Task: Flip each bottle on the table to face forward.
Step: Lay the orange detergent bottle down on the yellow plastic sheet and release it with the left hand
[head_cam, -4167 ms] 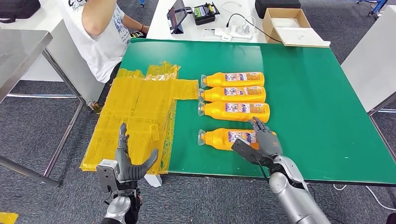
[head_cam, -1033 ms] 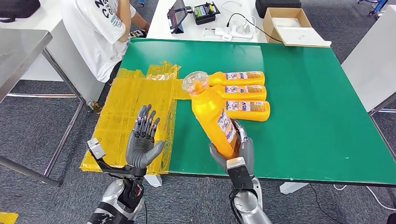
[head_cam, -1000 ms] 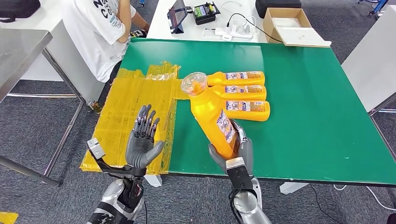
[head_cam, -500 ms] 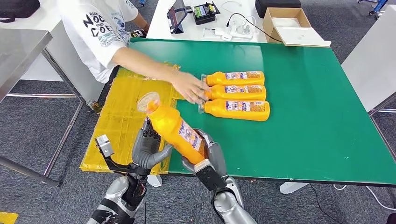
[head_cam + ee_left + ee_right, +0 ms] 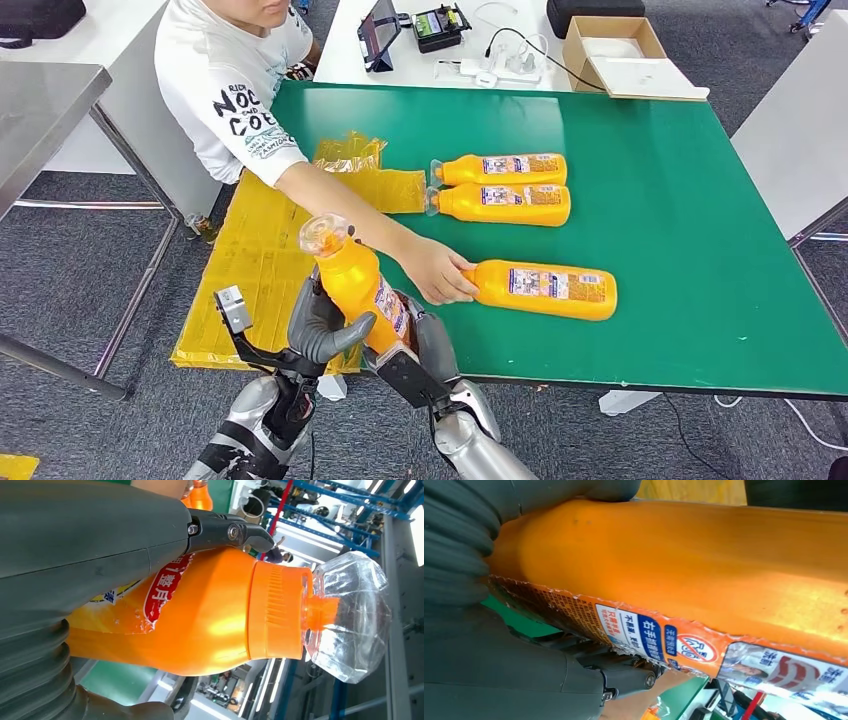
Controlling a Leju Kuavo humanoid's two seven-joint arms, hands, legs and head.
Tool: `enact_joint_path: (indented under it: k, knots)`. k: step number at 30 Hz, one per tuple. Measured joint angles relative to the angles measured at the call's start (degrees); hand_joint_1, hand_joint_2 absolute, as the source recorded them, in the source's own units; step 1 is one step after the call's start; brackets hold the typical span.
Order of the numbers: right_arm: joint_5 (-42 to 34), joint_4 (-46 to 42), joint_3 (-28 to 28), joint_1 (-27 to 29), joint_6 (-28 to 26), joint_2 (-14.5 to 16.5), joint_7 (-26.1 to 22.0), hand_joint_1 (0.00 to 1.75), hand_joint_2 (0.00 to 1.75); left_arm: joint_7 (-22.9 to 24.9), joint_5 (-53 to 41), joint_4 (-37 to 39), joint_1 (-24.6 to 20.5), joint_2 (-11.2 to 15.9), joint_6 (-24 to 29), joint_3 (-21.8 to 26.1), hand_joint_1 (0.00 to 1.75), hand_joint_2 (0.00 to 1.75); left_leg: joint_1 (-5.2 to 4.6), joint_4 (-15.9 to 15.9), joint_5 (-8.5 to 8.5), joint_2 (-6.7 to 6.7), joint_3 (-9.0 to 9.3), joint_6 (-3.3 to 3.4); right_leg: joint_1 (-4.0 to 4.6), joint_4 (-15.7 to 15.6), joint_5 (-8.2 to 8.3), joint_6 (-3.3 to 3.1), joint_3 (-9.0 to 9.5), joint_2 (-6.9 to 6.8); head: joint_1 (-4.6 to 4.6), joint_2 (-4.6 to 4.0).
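Holding the bottle (image 5: 355, 283) upright off-table, right hand (image 5: 425, 340) fingers wrapped on it, left hand open beside it; I'd worry about clipping the person's hand (image 5: 437, 272) when lowering.

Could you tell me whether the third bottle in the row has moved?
Yes: the third bottle now lies nearer the table's front edge and further right.

A person's arm (image 5: 340, 205) reaches across the worktop (image 5: 680, 200) just beyond both hands, blocking the near middle. Right of the three lying bottles (image 5: 545, 289), the green surface lies open.
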Motion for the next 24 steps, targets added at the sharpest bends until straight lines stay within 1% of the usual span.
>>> enact_joint_path:
  k: [4,8,15,24]
  knots:
    - [1.4,2.4,0.9,-0.9,-2.0,0.4,0.8,1.75,1.75,0.5,0.0,2.0,-0.5,0.5,-0.7,0.0,0.00,1.75,0.00,0.0,0.00,0.00,0.00,0.00,0.00,0.0,0.00,0.00,0.00,0.00,0.01,0.00]
    - [2.1,3.7,1.6,-1.2,-3.3,0.6,1.2,1.75,1.75,1.5,-0.7,3.7,-1.1,0.7,-0.1,-0.1,0.00,1.75,-0.01,0.0,0.00,0.00,-0.01,0.00,-0.01,0.0,0.00,0.00,0.00,0.00,0.00,0.00]
    - [2.4,5.0,2.1,-1.4,-3.9,0.8,1.4,1.75,1.75,2.0,-1.4,5.5,-1.6,1.1,0.6,-0.7,0.00,1.75,0.00,0.0,0.00,0.00,0.00,0.00,0.00,0.0,0.00,0.00,-0.01,0.00,0.00,0.00]
    - [2.4,5.6,2.3,-1.5,-4.7,0.8,1.4,1.75,1.75,2.9,-5.3,7.8,-3.0,1.3,4.6,-1.4,0.00,1.75,0.00,0.0,0.00,0.00,0.00,0.00,-0.01,0.0,0.00,0.00,0.00,0.00,0.00,0.00]
